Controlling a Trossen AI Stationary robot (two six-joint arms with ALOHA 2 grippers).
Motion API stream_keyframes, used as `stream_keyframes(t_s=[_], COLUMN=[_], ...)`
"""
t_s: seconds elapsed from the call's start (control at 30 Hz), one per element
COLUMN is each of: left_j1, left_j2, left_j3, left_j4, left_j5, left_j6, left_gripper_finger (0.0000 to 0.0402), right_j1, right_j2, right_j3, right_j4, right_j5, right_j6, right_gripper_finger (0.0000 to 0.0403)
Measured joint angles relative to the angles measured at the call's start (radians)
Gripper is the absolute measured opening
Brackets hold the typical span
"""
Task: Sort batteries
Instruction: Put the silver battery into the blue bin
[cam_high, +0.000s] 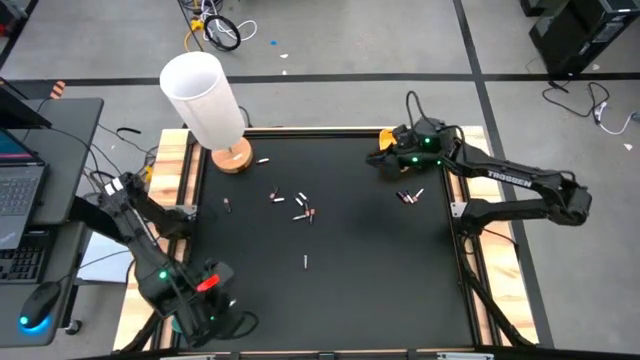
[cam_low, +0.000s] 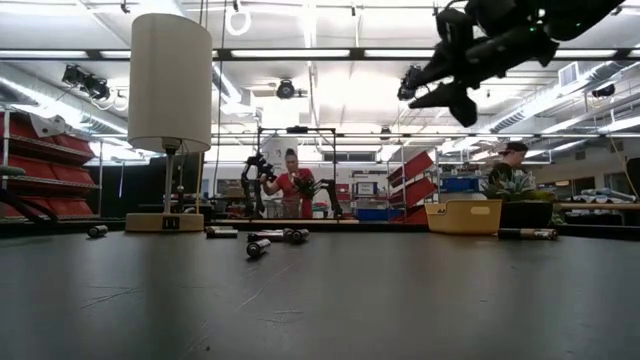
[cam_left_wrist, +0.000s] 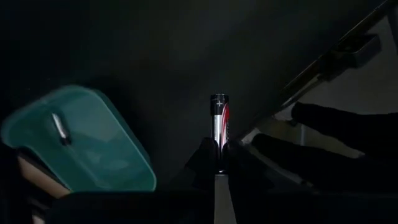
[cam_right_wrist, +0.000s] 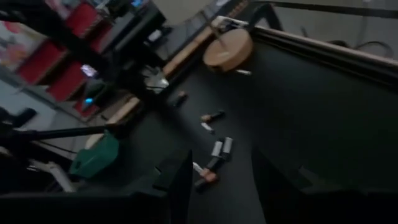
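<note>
Black table (cam_high: 350, 290) | left hand (cam_left_wrist: 217, 163) pinching dark battery (cam_left_wrist: 219, 127) beside teal tray (cam_left_wrist: 93, 149)

Batteries (cam_high: 303, 207) lie scattered mid-worktop (cam_high: 350, 280), white and dark with reddish ends; one alone nearer front, a few by right side. One dark battery (cam_left_wrist: 219, 124) upright, one white battery (cam_left_wrist: 59, 127) in teal tray (cam_left_wrist: 118, 162).

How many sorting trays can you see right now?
2. The teal tray sits beside the left claw at the table's near-left corner. The yellow tray is at the far-right corner, by the right claw. Others may be out of view.
</note>
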Motion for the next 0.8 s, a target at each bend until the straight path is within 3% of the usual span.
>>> stream_keyframes(t_s=[0.27,0.53,0.67,0.8], left_j1=[-0.063,-0.116,-0.182,-0.213], left_j2=[-0.024,-0.068,-0.096,-0.139], left_j3=[-0.184,-0.274,-0.303,-0.362], left_j4=[0.172,0.162,0.088,0.118], left_j5=[-0.003,-0.001,0.06,0.142], left_j6=[-0.103,-0.223,-0.342,-0.379], left_gripper_finger=[0.0031,0.0031,0.0031,0.0031], right_j1=[0.088,0.121,0.121,0.119], right_j2=[0.054,0.06,0.06,0.06], right_j3=[0.0,0.0,0.0,0.0], right_j4=[0.128,0.132,0.132,0.133], right_j5=[0.008,0.009,0.014,0.033], right_j6=[0.086,0.151,0.165,0.164], right_gripper_finger=[0.015,0.015,0.015,0.015])
